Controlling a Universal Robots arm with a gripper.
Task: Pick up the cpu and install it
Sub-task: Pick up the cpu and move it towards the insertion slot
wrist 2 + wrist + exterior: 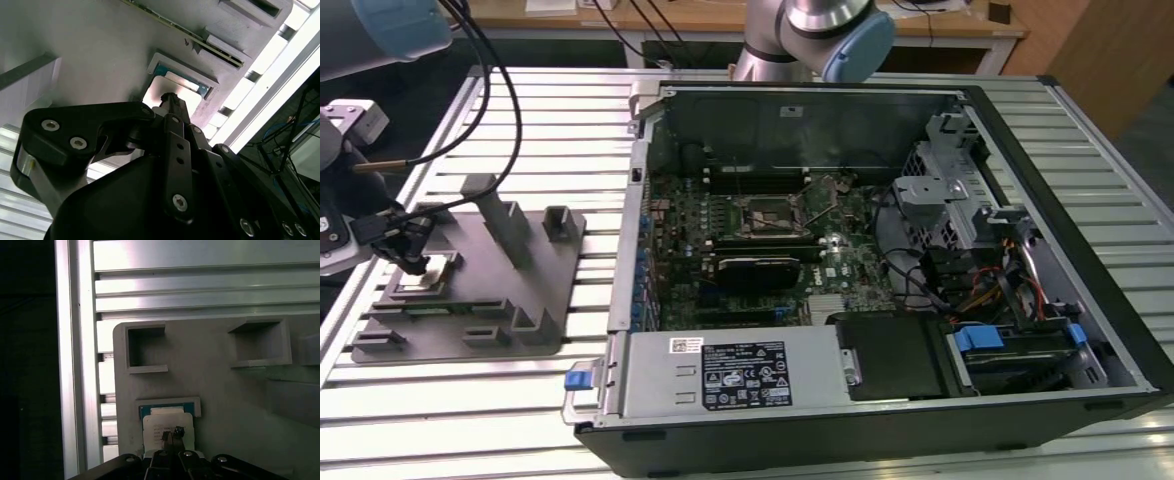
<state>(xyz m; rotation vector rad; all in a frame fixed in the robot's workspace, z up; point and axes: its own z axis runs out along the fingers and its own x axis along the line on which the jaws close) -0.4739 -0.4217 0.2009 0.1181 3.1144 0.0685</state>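
Gripper (414, 262) down on the cpu (424, 275) in its holder, near the table (520, 100) edge at the exterior view's left.
The cpu lies flat in a shallow recess of the grey holder plate (520, 300), well apart from the open computer case (854, 250) and its socket (767, 212). In both wrist views the 2 fingertips look drawn together at 1 point over the chip's metal top (155, 425), touching or just above it, not around its edges. Risks, as I judge them: a narrow tip has little hold on a flat lid, so the cpu (175, 85) may tilt, catch the recess rim or drop on lifting. Pressing down off-centre could rock it in its seat.
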